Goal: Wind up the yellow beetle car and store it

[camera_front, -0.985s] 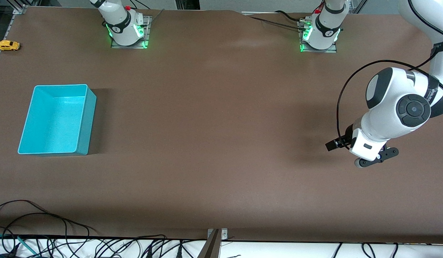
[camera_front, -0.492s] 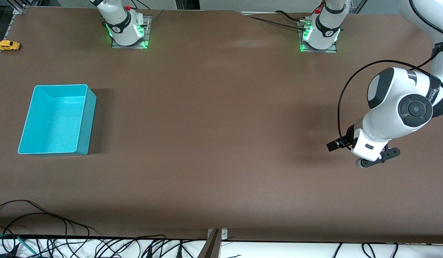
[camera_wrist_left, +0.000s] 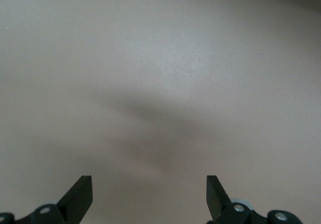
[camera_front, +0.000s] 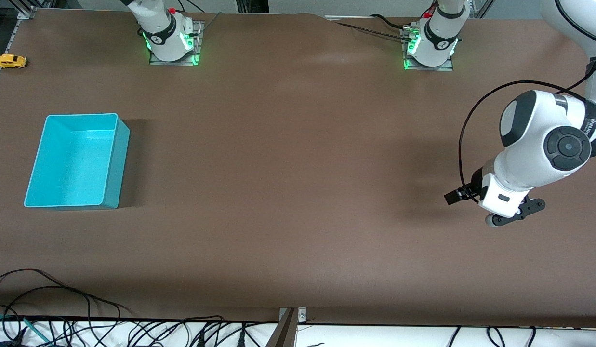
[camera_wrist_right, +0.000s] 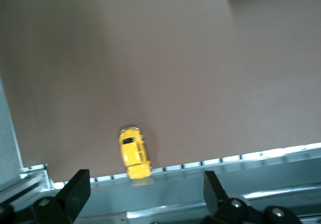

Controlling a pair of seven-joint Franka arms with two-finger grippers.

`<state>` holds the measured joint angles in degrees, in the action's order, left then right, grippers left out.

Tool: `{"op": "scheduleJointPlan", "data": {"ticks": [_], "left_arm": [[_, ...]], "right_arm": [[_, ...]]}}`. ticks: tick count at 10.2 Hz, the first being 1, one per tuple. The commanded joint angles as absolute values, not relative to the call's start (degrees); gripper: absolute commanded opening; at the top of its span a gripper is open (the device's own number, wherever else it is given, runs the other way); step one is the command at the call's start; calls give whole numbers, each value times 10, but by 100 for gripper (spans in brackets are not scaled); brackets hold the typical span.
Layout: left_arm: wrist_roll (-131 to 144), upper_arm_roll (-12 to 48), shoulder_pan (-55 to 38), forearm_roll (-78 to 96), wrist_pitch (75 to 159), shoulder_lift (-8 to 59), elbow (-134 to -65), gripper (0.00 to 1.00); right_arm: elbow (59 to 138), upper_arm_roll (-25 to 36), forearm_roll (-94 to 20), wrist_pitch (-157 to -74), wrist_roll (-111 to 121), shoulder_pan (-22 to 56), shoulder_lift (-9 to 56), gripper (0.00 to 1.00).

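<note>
Brown surface [camera_front: 288, 168] mostly bare from my seat: the car [camera_front: 10, 61] sits at its edge at the right arm's end, farther from the front camera than the bin [camera_front: 110, 159], which holds nothing I can see. My right hand [camera_wrist_right: 143, 196] hangs over the car with fingers apart, gripping nothing, so I judge winding and storing both undone. My left hand [camera_wrist_left: 149, 194] waits, fingers apart, over bare surface at its own end.

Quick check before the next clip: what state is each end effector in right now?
Left end effector: open, holding nothing, over bare table.
Right end effector: open, holding nothing, above the yellow beetle car at the table edge.
</note>
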<state>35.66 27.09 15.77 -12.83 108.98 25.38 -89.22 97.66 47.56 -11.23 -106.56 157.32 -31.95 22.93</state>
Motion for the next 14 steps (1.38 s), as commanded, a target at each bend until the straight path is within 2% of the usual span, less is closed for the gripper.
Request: {"op": "scheduleJointPlan", "data": {"ticks": [1,3,7,9,13,14], "left_arm": [[348,271,159,-120,1067,248,-886,100],[346,270,163,-121,1063,247,-885,100],[346,270,163,-121,1062,247,-885,100],[346,271,163,-121,1062,247,-885,100],[346,271,163,-121,1062,247,-885,100],[346,271,163,-121,1063,247,-885,100]], "right_arm": [[998,468,-132,-1083,1664,-366,263,100],[1001,434,-143,-1103,1684,-409,279,100],[993,302,-161,-1128,1694,-504,310,100],[993,273,-176,-1143,1708,-527,338,100],[985,266,-177,-1151,1737,-559,369,100],[977,249,-177,-1153,1739,-577,376,100]]}}
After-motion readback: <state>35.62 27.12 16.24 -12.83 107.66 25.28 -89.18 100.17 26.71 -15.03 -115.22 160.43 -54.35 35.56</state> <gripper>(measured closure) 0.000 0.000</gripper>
